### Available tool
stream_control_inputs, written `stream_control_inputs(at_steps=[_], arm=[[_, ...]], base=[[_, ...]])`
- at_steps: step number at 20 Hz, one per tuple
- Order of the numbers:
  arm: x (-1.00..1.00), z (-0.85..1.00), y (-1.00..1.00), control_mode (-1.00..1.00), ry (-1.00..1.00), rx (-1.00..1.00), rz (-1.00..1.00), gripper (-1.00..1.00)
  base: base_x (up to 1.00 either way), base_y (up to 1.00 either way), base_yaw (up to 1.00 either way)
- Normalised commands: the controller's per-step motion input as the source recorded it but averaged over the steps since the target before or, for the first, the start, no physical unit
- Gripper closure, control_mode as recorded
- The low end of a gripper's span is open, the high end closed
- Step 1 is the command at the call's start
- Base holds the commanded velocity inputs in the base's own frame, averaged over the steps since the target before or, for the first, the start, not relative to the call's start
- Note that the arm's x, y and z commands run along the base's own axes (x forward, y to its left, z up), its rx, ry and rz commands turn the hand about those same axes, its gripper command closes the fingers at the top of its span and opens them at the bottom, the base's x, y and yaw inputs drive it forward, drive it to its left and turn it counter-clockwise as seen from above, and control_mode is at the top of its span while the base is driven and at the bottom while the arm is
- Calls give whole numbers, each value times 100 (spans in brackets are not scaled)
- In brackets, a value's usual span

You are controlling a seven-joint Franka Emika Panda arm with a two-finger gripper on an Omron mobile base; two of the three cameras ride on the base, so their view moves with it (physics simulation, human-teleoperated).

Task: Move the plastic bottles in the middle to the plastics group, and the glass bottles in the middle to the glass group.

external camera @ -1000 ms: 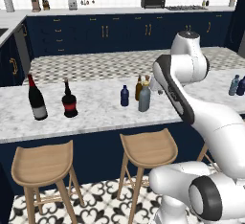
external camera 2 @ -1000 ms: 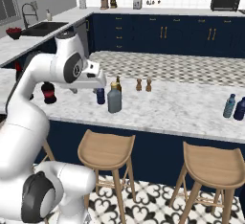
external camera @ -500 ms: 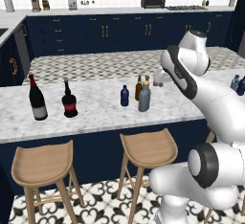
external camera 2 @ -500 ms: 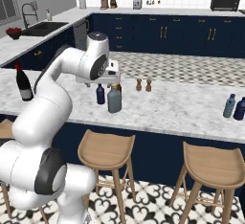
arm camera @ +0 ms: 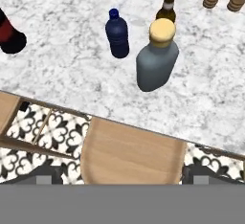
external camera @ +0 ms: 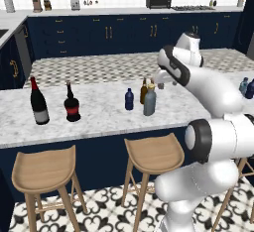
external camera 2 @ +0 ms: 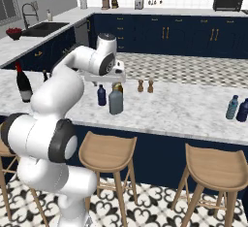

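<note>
Two wooden stools (external camera: 47, 164) stand in the lower foreground of the left base view, tucked against the dark blue side of the marble tabletop (external camera: 99, 117). On the tabletop near the frame's centre, three bottles cluster: a stout grey bottle (external camera: 149, 100) with a tan cap at the front, a small dark blue bottle (external camera: 129, 99) just to its left, and a slim brown bottle (external camera: 143, 91) close behind the grey one. In the hand view the same trio sits in the upper middle, the blue one left of the grey, the brown one above it, none touching. At the left of the left base view, well apart from them, a tall wine bottle (external camera: 38, 102) with a red top and a squat red-labelled bottle (external camera: 72, 105) stand side by side. At the far right edge, two small blue bottles (external camera: 246, 87) stand together. The white arm (external camera: 198, 77) arches over the middle cluster, its end effector (external camera 2: 104, 79) hanging above the grey bottle in the right base view, jaws spread wide and holding nothing. Two wooden shakers (external camera 2: 145, 86) stand just beyond, near the tabletop's far edge. Dark blue cabinets (external camera: 124, 32) line the back wall.
</note>
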Motion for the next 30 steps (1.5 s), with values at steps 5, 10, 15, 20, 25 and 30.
stream_control_inputs(at_steps=[5, 10, 15, 20, 25, 30], arm=[[50, -27, 11, -100, 0, -6, 0, -100], [56, -24, 4, -100, 2, -8, 0, -100], [47, -19, 1, -100, 2, -5, 0, -100], [40, -20, 0, -100, 3, -4, 1, -100], [39, -23, -2, -100, 5, -1, 5, -100], [28, -28, -2, -100, 9, -4, 13, -100]], base=[[0, 0, 0], [0, 0, 0], [0, 0, 0], [0, 0, 0], [0, 0, 0], [0, 0, 0]])
